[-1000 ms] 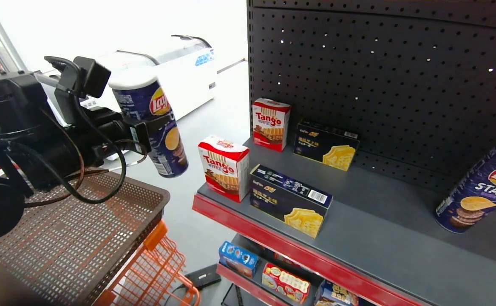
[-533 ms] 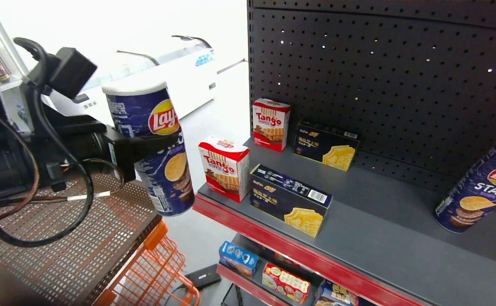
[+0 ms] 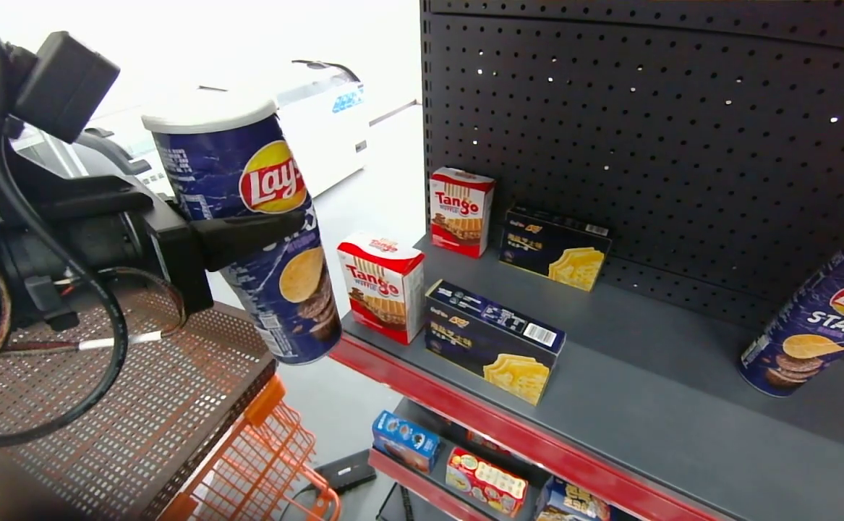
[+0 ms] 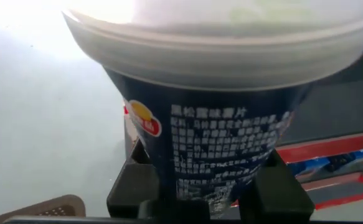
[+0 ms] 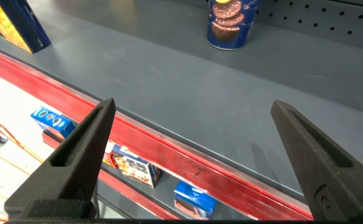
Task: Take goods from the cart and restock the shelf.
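Note:
My left gripper is shut on a dark blue chip can with a white lid, held nearly upright above the brown cart basket, just left of the shelf's red front edge. The left wrist view has the same can between the two black fingers. A second chip can stands tilted at the right of the grey shelf, also seen as the can in the right wrist view. My right gripper is open, hanging over the shelf's front edge.
On the shelf stand two red-and-white wafer boxes and two dark biscuit boxes. A black pegboard backs the shelf. Lower shelves hold small packs. An orange wire cart sits beneath the basket.
My left arm has lifted the can and brought it up and nearer the camera, toward the shelf's left end. The goods on the shelf have not moved.

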### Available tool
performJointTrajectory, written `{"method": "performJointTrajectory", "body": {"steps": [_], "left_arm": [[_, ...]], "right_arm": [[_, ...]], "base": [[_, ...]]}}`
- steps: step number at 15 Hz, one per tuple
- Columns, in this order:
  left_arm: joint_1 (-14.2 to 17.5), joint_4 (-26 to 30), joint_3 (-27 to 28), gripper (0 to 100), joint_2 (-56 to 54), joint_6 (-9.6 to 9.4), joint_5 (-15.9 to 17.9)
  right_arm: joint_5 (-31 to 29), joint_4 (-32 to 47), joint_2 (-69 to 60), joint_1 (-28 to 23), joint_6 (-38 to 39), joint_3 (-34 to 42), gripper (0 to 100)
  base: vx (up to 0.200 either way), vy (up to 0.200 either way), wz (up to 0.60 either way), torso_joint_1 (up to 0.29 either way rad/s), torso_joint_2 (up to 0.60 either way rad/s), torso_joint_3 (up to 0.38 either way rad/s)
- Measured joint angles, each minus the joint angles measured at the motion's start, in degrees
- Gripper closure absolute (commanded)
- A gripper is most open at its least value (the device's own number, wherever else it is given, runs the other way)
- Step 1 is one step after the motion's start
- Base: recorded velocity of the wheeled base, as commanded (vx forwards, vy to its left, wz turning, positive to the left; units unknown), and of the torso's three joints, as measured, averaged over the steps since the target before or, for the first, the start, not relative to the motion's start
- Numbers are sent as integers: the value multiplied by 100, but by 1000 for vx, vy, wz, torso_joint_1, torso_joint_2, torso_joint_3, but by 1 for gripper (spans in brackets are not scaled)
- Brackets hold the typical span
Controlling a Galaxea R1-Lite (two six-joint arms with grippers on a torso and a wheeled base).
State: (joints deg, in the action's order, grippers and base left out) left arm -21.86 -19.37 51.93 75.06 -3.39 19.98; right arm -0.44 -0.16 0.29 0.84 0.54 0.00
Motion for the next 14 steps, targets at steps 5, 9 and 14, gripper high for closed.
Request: {"method": "performJointTrajectory", "body": {"steps": [5, 9, 14], "left_arm": [[-294, -340, -310, 100, -172, 0, 240], [-374, -345, -588, 100, -210, -17, 492], [-628, -343, -841, 100, -404, -20, 649]], "right_arm": [[0, 0, 0, 1, 0, 0, 0], [15, 0, 0, 0, -5, 0, 0], [17, 0, 0, 1, -2, 0, 0]], "base": [[0, 0, 0, 0, 0, 0], [0, 0, 0, 0, 0, 0], [0, 0, 0, 0, 0, 0]]}}
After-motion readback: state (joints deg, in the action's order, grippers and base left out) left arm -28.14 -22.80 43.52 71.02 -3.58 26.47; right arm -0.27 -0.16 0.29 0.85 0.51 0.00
